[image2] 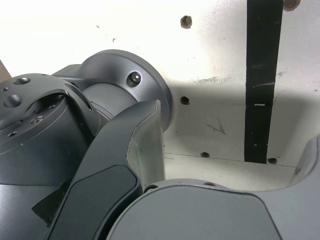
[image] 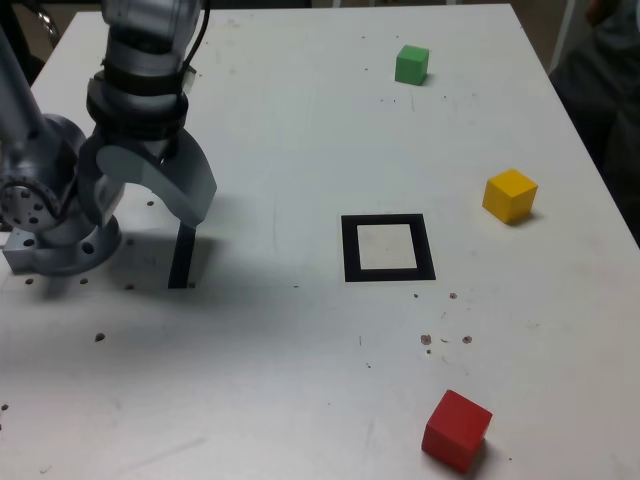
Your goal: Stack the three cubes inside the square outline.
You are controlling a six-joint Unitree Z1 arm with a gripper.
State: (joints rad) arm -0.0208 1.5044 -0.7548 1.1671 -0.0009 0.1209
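grey arm (image2: 42, 145) with round screw holes

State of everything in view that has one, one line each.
Gripper: open, nothing held, above the table.
Red cube: on table, outside outline, unstacked.
Yellow cube: on table, outside outline, unstacked.
Green cube: on table, outside outline, unstacked.
Square outline: no cube inside.
Black strip: flat on table.

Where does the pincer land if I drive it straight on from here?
Probably the tabletop beside or on the black strip; no cube looks in line. Depth is unclear.
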